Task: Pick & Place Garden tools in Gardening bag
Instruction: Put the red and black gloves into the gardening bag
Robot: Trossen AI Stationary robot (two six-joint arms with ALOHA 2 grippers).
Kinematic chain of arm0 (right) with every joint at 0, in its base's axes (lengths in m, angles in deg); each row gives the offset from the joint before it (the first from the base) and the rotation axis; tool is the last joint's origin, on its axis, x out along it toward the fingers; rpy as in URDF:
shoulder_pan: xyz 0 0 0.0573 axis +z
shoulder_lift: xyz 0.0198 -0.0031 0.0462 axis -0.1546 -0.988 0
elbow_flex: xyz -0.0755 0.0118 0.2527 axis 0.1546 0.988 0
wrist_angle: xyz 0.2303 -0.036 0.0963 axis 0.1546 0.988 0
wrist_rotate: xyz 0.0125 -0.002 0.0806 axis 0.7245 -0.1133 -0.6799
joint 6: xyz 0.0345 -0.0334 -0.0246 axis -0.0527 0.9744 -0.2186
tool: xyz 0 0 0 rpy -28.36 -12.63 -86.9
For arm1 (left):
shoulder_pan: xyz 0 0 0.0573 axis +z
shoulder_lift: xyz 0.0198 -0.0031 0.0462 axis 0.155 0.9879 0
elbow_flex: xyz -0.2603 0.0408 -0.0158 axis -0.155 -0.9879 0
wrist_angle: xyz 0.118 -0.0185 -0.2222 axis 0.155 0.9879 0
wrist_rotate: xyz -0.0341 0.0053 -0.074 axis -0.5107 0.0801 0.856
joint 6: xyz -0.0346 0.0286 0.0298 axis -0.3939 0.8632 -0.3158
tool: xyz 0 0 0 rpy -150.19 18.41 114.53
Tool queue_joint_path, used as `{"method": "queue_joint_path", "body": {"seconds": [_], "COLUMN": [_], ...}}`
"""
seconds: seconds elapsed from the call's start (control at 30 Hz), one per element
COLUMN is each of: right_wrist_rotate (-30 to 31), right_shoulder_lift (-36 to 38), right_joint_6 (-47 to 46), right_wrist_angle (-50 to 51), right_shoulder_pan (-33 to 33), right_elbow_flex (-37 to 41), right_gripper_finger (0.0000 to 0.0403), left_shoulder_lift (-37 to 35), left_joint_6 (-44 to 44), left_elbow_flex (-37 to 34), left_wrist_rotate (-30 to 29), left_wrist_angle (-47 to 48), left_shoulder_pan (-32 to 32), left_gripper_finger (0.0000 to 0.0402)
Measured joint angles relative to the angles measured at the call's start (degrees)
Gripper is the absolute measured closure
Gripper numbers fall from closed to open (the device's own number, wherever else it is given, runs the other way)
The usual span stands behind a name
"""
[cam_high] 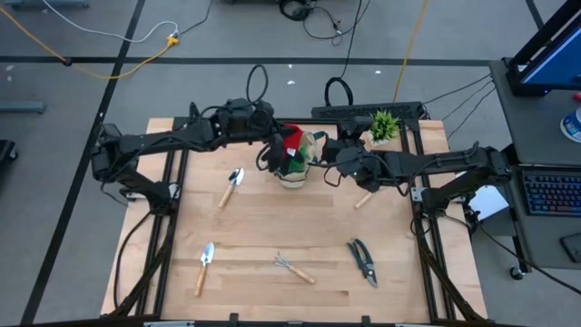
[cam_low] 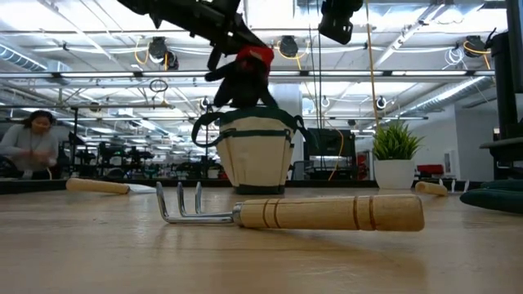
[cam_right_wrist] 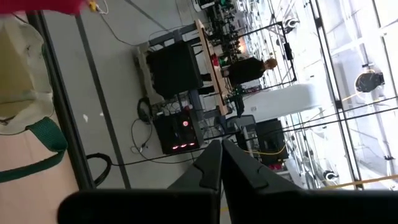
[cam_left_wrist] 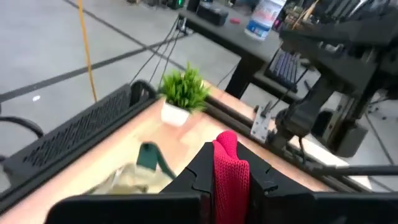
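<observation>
From above, the left pincer [cam_high: 283, 153] hangs over the gardening bag [cam_high: 300, 163] at the back middle of the table [cam_high: 272, 227], clamped on the red-black glove [cam_high: 292, 139]. The right pincer [cam_high: 334, 169], fingers together and empty, sits just beside the bag. On the boards lie two trowels [cam_high: 231, 187] [cam_high: 205, 266], a rake [cam_high: 293, 267] and pruning shears [cam_high: 363, 262]; a wooden handle [cam_high: 363, 200] shows under the right arm, its head hidden. A potted plant [cam_high: 384, 126] stands at the back edge.

The low view alone shows height: the glove [cam_low: 245, 77] hangs above the bag [cam_low: 255, 151], not yet inside; the bag's contents cannot be seen. The rake [cam_low: 294, 212] fills the foreground. A person [cam_low: 29, 143] sits far behind.

The left wrist view shows the glove's red cuff [cam_left_wrist: 231, 171] pinched between dark fingers [cam_left_wrist: 196, 177], with bag fabric [cam_left_wrist: 124, 180] blurred beneath.

The right wrist view shows closed fingers [cam_right_wrist: 211, 165] and the bag's edge [cam_right_wrist: 22, 81], cut off.
</observation>
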Motion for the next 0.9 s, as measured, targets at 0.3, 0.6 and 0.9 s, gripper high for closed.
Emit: {"method": "queue_joint_path", "body": {"seconds": [0.3, 0.6, 0.9], "right_wrist_rotate": [0.0, -0.1, -0.1], "right_shoulder_lift": [0.0, 0.0, 0.0], "right_joint_6": [-0.1, -0.1, -0.2], "right_wrist_angle": [0.0, 0.0, 0.0], "right_shoulder_pan": [0.0, 0.0, 0.0], "right_elbow_flex": [0.0, 0.0, 0.0], "right_gripper_finger": [0.0403, 0.0403, 0.0403], "left_shoulder_lift": [3.1, 3.6, 4.9], "left_joint_6": [0.0, 0.2, -0.1], "left_elbow_flex": [0.0, 0.0, 0.0], "left_wrist_rotate": [1.1, 1.2, 1.5], "left_wrist_angle": [-1.6, -6.3, -5.7], "left_shoulder_pan": [1.2, 3.6, 4.6], "left_gripper_finger": [0.0373, 0.0373, 0.0373]}}
